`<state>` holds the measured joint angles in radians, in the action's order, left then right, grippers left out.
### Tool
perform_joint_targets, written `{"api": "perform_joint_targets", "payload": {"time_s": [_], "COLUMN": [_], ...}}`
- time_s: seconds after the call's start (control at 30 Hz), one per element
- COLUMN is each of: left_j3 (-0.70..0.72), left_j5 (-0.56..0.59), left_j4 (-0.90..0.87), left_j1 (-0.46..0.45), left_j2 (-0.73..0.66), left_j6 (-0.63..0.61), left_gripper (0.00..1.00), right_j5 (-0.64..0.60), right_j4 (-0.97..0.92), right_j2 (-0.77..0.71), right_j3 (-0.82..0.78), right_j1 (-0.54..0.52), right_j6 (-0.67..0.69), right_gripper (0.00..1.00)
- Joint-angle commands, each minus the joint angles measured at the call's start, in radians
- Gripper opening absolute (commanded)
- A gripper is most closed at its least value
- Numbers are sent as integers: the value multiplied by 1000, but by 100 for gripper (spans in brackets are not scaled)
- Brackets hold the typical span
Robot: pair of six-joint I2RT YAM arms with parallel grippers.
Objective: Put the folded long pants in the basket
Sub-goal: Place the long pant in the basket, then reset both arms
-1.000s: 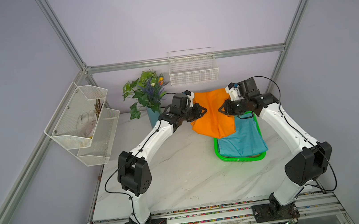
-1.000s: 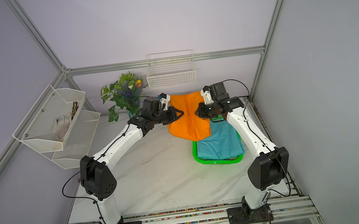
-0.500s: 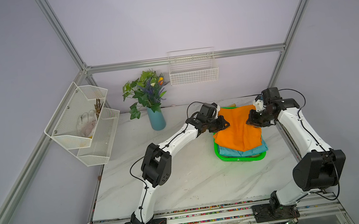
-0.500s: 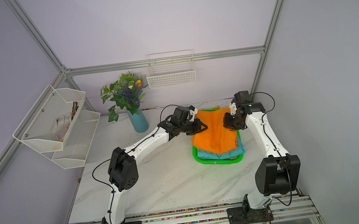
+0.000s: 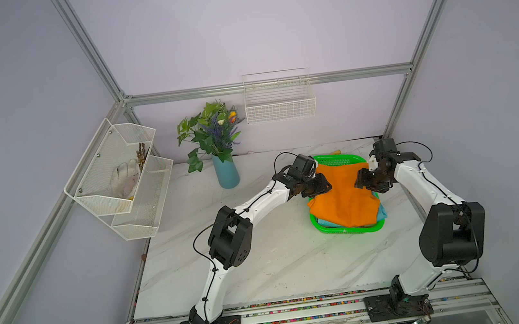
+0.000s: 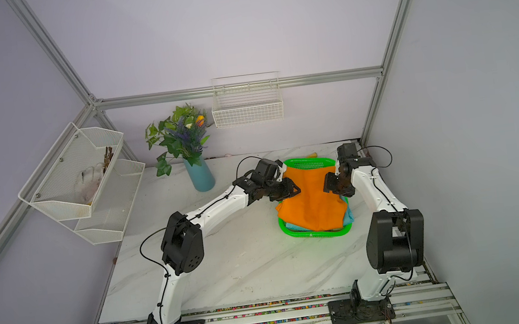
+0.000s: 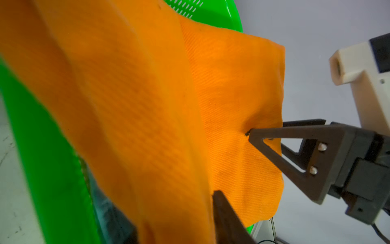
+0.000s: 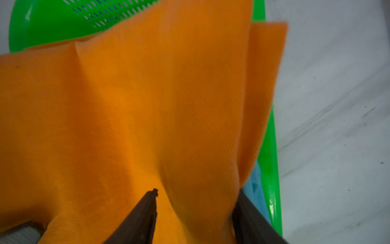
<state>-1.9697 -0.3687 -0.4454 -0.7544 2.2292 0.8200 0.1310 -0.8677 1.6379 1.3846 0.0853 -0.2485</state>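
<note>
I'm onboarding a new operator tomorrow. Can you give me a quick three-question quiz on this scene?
1. Multiple choice: which colour of pants lies on top in the green basket? A tan, B orange, C teal.
2. True or false: the teal pants lie wholly outside the basket.
3. Fill in: the blue vase stands on the robot's ____ side of the basket.
Key: 1 B, the orange pants. 2 False: they lie in the basket, under the orange pants. 3 left.
</note>
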Motion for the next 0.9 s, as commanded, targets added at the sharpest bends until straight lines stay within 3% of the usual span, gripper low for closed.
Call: {"api": "perform_joint_targets", "payload": {"time_s": [0.0, 0.1, 0.2, 0.37, 0.53, 0.67, 0.73, 0.87], "left_j3": [-43, -69, -58, 143, 582, 1014, 1192, 1423], "left_j5": [-47, -64, -10, 114, 328, 495, 514, 477], "left_j4": [36, 4, -40, -29, 110, 332, 434, 534], "left_j1": [17, 58, 119, 254, 387, 455, 520, 734], "left_j2": [-38, -66, -151, -382, -686, -951, -1055, -1189], "left_j6": [2, -30, -112, -325, -593, -871, -897, -749], "left_gripper": [100, 100, 100, 100, 100, 100, 100, 100], "right_j5": [-135, -232, -262, -245, -343, -194, -153, -105], "right_j4": [95, 106, 160, 413, 780, 1105, 1194, 1404], "right_j2": [-77, -153, -227, -394, -581, -697, -705, -663], "right_j3": [47, 71, 40, -221, -615, -883, -958, -1099], "right_j1": [10, 10, 10, 10, 9, 4, 4, -8], "right_j6": [-27, -39, -39, 44, -5, 76, 56, 110], "right_gripper": [80, 91, 94, 95, 93, 90, 89, 89]}}
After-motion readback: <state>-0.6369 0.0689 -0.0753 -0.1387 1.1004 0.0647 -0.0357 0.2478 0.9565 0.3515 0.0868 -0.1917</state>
